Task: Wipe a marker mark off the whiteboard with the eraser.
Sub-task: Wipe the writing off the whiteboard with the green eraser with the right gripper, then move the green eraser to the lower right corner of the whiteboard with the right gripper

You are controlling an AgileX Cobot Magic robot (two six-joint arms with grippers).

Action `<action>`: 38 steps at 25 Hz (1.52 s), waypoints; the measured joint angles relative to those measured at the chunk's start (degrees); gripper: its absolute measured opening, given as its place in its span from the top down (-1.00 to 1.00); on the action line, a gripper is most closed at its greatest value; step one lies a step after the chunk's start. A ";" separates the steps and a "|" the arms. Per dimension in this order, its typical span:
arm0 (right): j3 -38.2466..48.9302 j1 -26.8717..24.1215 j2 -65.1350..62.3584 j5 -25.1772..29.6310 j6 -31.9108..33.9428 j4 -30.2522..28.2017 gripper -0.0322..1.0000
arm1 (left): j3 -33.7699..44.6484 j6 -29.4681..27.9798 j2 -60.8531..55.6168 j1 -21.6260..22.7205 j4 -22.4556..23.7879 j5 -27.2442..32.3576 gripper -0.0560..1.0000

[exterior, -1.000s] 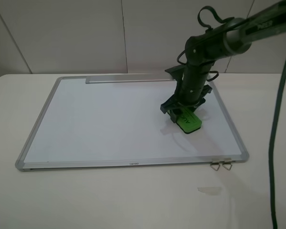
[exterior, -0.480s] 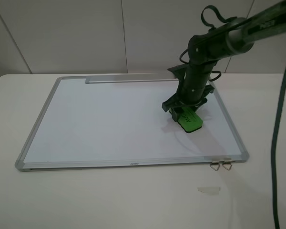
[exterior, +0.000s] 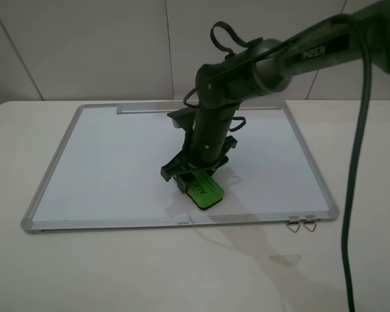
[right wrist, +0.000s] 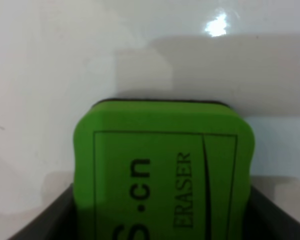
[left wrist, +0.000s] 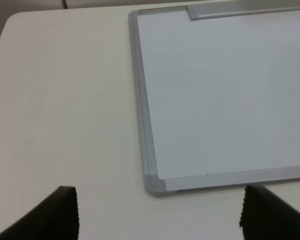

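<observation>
The whiteboard (exterior: 110, 156) lies flat on the table, silver-framed, and its surface looks blank. No marker mark shows in any view. My right gripper (exterior: 194, 179) reaches across to the board's front middle and is shut on the green eraser (exterior: 204, 190), which is pressed on the board near the front frame. In the right wrist view the eraser (right wrist: 162, 165) fills the frame between the dark jaws, with white board (right wrist: 60, 55) beyond it. My left gripper (left wrist: 159, 192) is open and empty high off to the left of the board; its fingers (left wrist: 62, 215) stand wide apart.
A grey tray strip (exterior: 169, 108) runs along the board's far edge. Two small metal clips (exterior: 301, 225) lie at the front right corner. A pale scrap (exterior: 285, 259) lies on the table in front. A black cable (exterior: 352, 195) hangs at the right.
My right gripper has slid the eraser from the board's right part leftward and toward the front edge. The left gripper's earlier state is not shown.
</observation>
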 joint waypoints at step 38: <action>24.25 -22.01 -18.02 -7.30 20.01 -12.03 -0.21 | 0.00 0.00 0.00 0.00 0.00 0.00 -0.39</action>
